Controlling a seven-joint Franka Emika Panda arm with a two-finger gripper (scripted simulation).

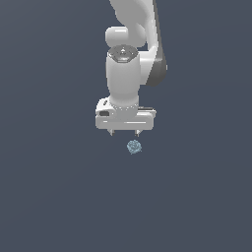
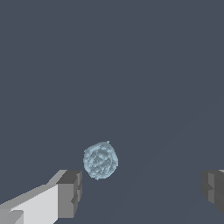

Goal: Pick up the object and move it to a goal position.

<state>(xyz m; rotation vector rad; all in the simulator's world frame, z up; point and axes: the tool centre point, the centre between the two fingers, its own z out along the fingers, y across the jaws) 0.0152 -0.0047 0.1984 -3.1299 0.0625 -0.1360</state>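
- Below the pincer [image 1: 125, 133], on the dark surface [image 1: 49, 197], lies the object [image 1: 134, 146]; it sits nearer the fingertip on the exterior view's right than midway.
- Pincer spread wide, holding nothing; the wrist view shows the object [image 2: 100, 160] just beside one finger [image 2: 70, 192], well apart from the other [image 2: 213, 189].
- Handling, by judgement: tiny, so probably light; lumpy, mottled, roughly round, so it may roll or squirt out of an off-centre squeeze. Stiffness cannot be told.
- Best hold: across its widest middle, pads centred on it.
- Count: one object, one pincer, two fingers. No goal marker visible.
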